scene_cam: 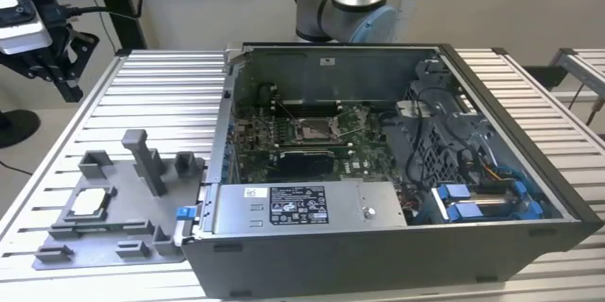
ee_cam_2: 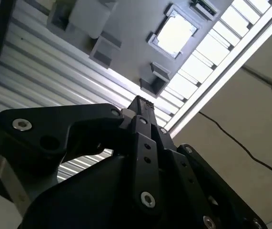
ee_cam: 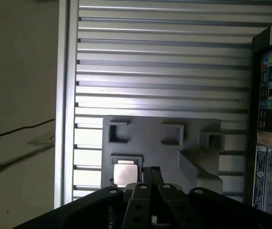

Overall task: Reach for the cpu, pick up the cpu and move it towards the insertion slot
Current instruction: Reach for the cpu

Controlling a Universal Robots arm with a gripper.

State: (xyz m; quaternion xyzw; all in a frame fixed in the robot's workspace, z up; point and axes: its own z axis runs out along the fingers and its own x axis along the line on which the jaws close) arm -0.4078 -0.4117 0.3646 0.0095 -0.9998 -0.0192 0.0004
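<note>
The cpu (scene_cam: 90, 203) is a pale square chip lying flat in a recess of the grey fixture plate (scene_cam: 113, 249), on the exterior view's left. Both wrist views also show the cpu (ee_cam_2: 176, 33) (ee_cam: 125, 172) below the arm. My gripper (scene_cam: 64, 79) hangs high above the table's left side, well apart from the chip. Its black fingers meet at the tip in both wrist views, gripper (ee_cam_2: 141, 102) (ee_cam: 150, 171) shut with nothing held. The insertion slot (scene_cam: 315, 130) is a silver-framed socket on the green board inside the open computer case (scene_cam: 397, 245).
The fixture plate carries several upright grey blocks, the tallest a post (scene_cam: 146, 164) beside the chip. A slatted aluminium table (scene_cam: 161, 96) bears everything. The case wall (scene_cam: 225, 125) rises between fixture and socket. A black cable (ee_cam_2: 240, 143) trails on the floor past the table edge.
</note>
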